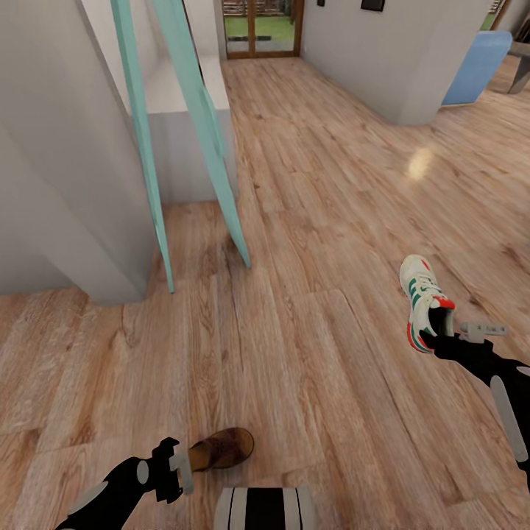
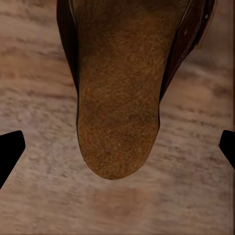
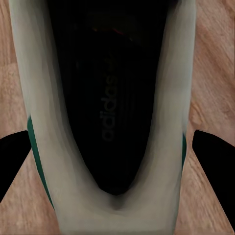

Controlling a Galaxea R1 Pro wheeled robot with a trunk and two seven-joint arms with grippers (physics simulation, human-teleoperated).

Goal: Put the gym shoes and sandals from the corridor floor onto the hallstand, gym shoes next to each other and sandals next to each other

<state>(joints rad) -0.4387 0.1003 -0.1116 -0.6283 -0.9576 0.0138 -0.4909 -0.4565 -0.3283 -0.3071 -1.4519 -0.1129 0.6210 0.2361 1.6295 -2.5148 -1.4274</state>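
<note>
**Both arms at footwear; nothing yet seen on the rack**

Right arm: the right pincer [image 1: 442, 340] is at the heel of a gym shoe [image 1: 422, 298], white with green stripes and a red-orange heel patch. In the head view the shoe appears lifted off the corridor floor [image 1: 316, 221], toe pointing away from the robot. In the right wrist view the heel and dark insole [image 3: 110, 98] lie between the two dark fingertips [image 3: 12, 156], which stand at either side of the shoe. Contact itself is not plainly visible, but I judge this pincer closed on the shoe.

Left arm: the left pincer [image 1: 180, 465] sits low, near the robot's base, with a brown sandal [image 1: 224, 446] at its tip. The left wrist view shows the tan footbed [image 2: 117, 112] between the fingertips [image 2: 10, 152], which stand wide of it. Whether they are gripping the sandal cannot be told.

Surroundings: a pale-grey unit [image 1: 184, 118] stands ahead to the left, with tilted teal panels [image 1: 202, 125] in front of it. I cannot confirm it is the hallstand.

Progress, as a judgement: one gym shoe and one sandal are in hand or close to it. No footwear is visible on any shelf. Carrying, placing and pairing all remain, as does fetching the second shoe and second sandal.
</note>
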